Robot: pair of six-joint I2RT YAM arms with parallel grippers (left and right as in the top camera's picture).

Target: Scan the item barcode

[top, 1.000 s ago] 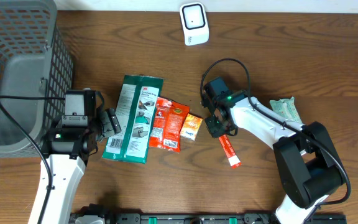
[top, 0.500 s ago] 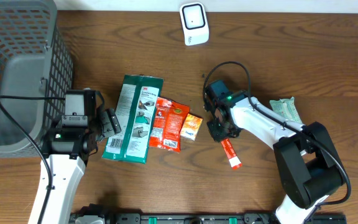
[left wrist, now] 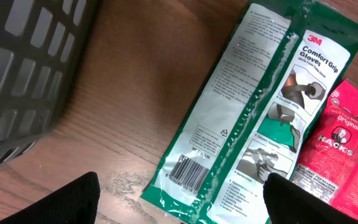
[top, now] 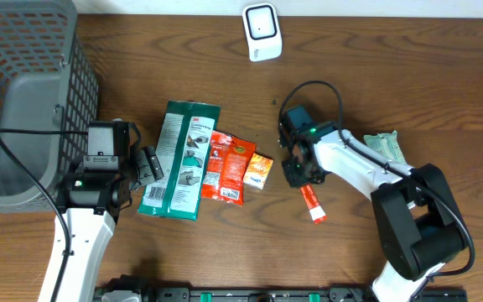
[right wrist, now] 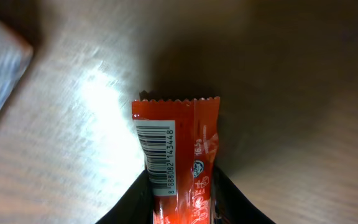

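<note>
item 1, red stick packet (top: 313,204): your task item. it sits over the wooden table (top: 409,75), well to the right of the green 3m comfort grip gloves pack (top: 180,159) and past the snack packets. in the right wrist view its barcode (right wrist: 155,152) faces the camera, just below the serrated edge. you cannot tell whether it rests on the table or is lifted off it.

item 2, right gripper (top: 302,174): clenched on the red stick packet at the end nearer the gloves pack. its dark fingers (right wrist: 126,205) press on both sides of the wrapper.

item 3, left gripper (top: 148,165): released, jaws spread wide, grasping nothing. it is just left of the gloves pack.

item 4, red hacks packet (top: 225,168): touching the right edge of the gloves pack.

item 5, small orange packet (top: 258,170): right of the gloves pack, just beyond the hacks packet.

item 6, white barcode scanner (top: 262,32): up and to the right of the gloves pack, well apart.

item 7, grey mesh basket (top: 23,92): left of the gloves pack, beyond your left gripper.

item 8, pale green packet (top: 386,148): far right of the gloves pack.
</note>
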